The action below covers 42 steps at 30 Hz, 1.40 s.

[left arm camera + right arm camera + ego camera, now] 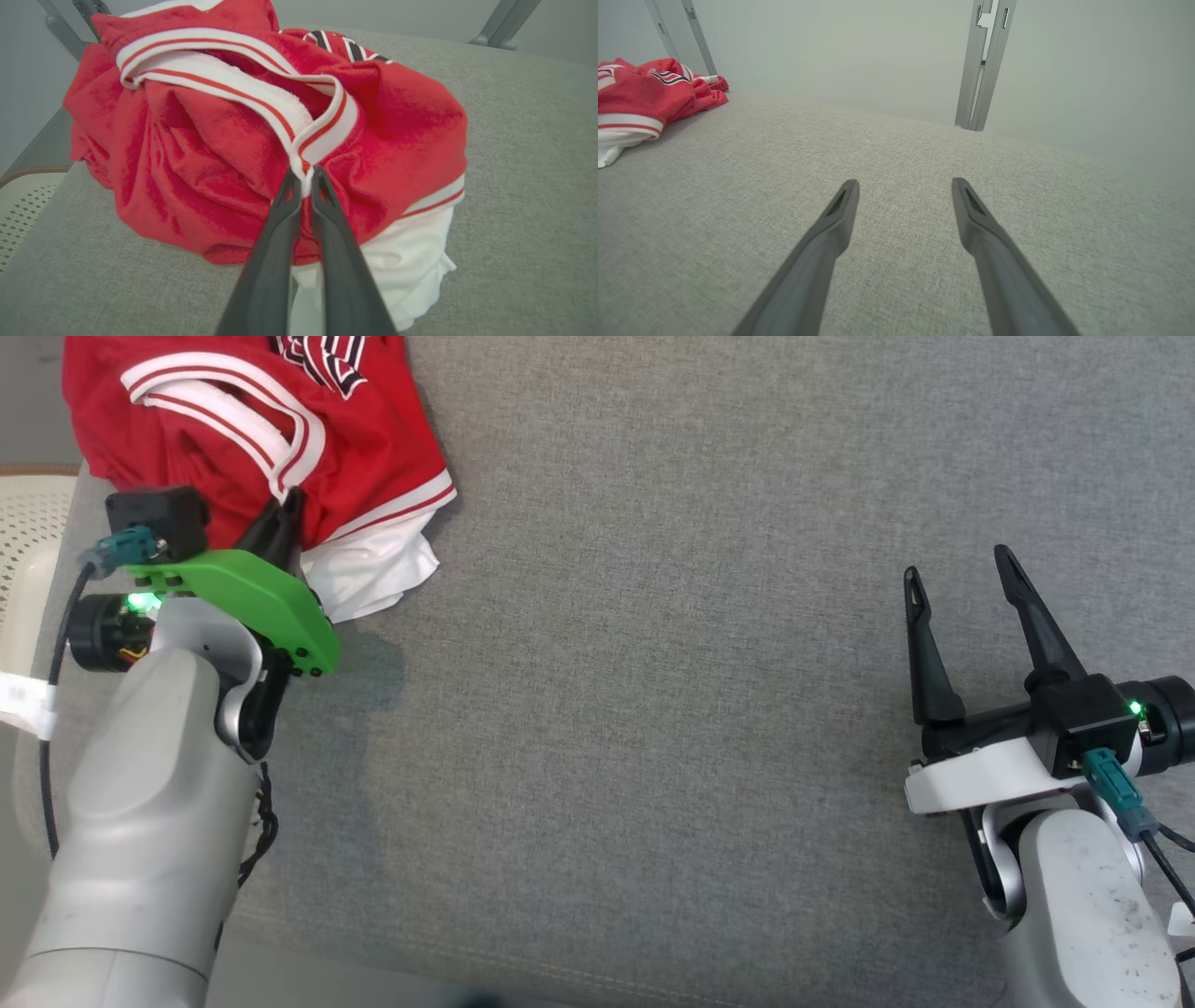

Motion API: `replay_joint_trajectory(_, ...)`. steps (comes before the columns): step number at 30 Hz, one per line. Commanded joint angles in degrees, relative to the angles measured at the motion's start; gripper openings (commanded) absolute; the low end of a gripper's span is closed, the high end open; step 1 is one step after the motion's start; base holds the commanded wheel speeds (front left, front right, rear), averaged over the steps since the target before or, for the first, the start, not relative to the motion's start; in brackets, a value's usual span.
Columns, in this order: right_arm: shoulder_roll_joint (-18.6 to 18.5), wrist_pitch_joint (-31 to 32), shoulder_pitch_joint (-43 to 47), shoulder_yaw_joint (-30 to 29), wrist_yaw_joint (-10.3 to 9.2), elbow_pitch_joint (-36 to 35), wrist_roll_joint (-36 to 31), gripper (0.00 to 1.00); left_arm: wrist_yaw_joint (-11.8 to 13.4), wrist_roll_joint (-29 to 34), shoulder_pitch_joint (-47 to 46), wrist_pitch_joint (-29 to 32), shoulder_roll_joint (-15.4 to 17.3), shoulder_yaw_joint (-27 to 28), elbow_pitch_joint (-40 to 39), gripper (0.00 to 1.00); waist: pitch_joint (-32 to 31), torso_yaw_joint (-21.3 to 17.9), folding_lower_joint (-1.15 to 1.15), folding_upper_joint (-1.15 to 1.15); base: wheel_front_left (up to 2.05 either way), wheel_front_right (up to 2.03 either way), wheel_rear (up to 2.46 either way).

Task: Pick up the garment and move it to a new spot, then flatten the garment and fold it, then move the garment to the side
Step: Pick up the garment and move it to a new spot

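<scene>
Plainly from its wrist, left hand (306, 176) clamps garment (210, 154) by trim (322, 135); right hand (903, 185) spread.

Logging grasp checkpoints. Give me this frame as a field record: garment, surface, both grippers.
garment: red, white underlayer, crumpled at the surface's far left
surface: grey fabric
left gripper: fingers shut on the garment's striped trim
right gripper: fingers open, holding nothing, over bare fabric
stage: grasped; not flattened or folded
</scene>
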Motion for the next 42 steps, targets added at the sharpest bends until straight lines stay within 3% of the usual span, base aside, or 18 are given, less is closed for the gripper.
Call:
replay_joint_trajectory(1,-0.22,-0.2,-0.36,-0.19,-0.02,0.21,0.72,1.0,-0.2,0.68,-1.25,-0.83,1.25,0.02,0.17,0.0,-1.56,-0.49,0.0,0.0,0.0,0.0,0.0)
replay_joint_trajectory(9,-0.21,-0.2,0.69,0.42,-0.02,1.91,5.79,1.0,0.72,3.27,-5.34,-2.86,6.5,-0.22,-3.84,0.0,-8.64,-4.03,0.0,0.0,0.0,0.0,0.0)
replay_joint_trajectory(16,-0.21,-0.2,2.79,-0.62,-0.02,3.43,10.71,1.0,0.66,5.92,-9.69,2.54,9.27,-3.16,-12.48,0.0,-15.19,-10.62,0.0,0.0,0.0,0.0,0.0)
replay_joint_trajectory(24,-0.18,-0.2,4.8,-2.8,-0.02,4.04,13.79,1.0,0.2,4.45,-13.95,10.5,6.54,-7.41,-25.46,0.0,-18.04,-19.6,0.0,0.0,0.0,0.0,0.0)
replay_joint_trajectory(30,-0.18,-0.2,5.08,-4.02,-0.02,3.94,14.76,1.0,0.51,2.91,-17.38,12.3,3.03,-8.45,-32.86,0.0,-17.17,-25.19,0.0,0.0,0.0,0.0,0.0)
replay_joint_trajectory(37,-0.17,-0.2,5.04,-5.39,-0.02,3.33,15.36,1.0,1.99,0.12,-16.16,11.56,0.96,-7.13,-36.75,0.0,-14.83,-27.87,0.0,0.0,0.0,0.0,0.0)
replay_joint_trajectory(42,-0.17,-0.2,4.76,-5.78,-0.02,2.89,15.78,1.0,3.2,-1.55,-7.16,11.08,3.0,-6.37,-34.65,0.0,-13.21,-27.9,0.0,0.0,0.0,0.0,0.0)
